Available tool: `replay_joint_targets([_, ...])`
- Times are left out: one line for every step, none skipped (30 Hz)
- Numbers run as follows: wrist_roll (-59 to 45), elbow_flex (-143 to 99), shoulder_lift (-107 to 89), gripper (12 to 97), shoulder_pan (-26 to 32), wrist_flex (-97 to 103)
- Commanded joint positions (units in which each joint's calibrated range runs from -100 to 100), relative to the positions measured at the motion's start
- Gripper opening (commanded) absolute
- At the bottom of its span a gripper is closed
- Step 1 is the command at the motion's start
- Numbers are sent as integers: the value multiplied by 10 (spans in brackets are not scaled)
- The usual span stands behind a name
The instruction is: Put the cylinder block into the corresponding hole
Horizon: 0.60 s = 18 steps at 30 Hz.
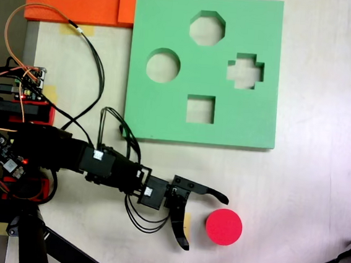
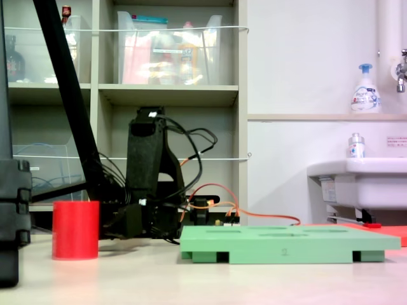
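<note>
One cylinder block (image 1: 223, 227) beside spread pincer (image 1: 205, 222); four cut-outs

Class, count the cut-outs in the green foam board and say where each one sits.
4 in the green foam board, seen from above: octagonal cut-out at top, circular cut-out at left, cross-shaped cut-out at right, square cut-out at bottom. None seems hidden.

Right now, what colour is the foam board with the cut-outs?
Green square foam board, clearest in the fixed view from above.
</note>
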Motion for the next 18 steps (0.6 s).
replay_joint_targets([3, 30, -2, 824, 1, 16])
replay_joint_targets([3, 40, 3, 824, 2, 8])
replay_joint_targets([3, 51, 11, 824, 2, 2])
replay_joint_targets([3, 60, 17, 824, 3, -1])
replay_joint_targets([3, 69, 21, 824, 3, -6])
replay_joint_targets([3, 77, 25, 824, 3, -8])
replay_joint_targets([3, 83, 25, 824, 3, -15])
replay_joint_targets([3, 90, 26, 824, 3, -20])
replay_joint_targets([3, 97, 31, 824, 3, -23])
replay_joint_targets([3, 106, 39, 824, 2, -25])
replay_joint_targets([3, 113, 45, 824, 2, -26])
replay_joint_targets([3, 120, 49, 824, 1, -29])
replay_joint_targets([3, 125, 52, 824, 0, -30])
replay_joint_targets([3, 130, 56, 824, 0, -33])
replay_joint_targets([3, 136, 63, 824, 0, -34])
replay_joint_targets([3, 141, 68, 824, -1, -34])
replay_joint_targets([3, 147, 75, 824, -1, -35])
replay_joint_targets([3, 151, 78, 824, -1, -36])
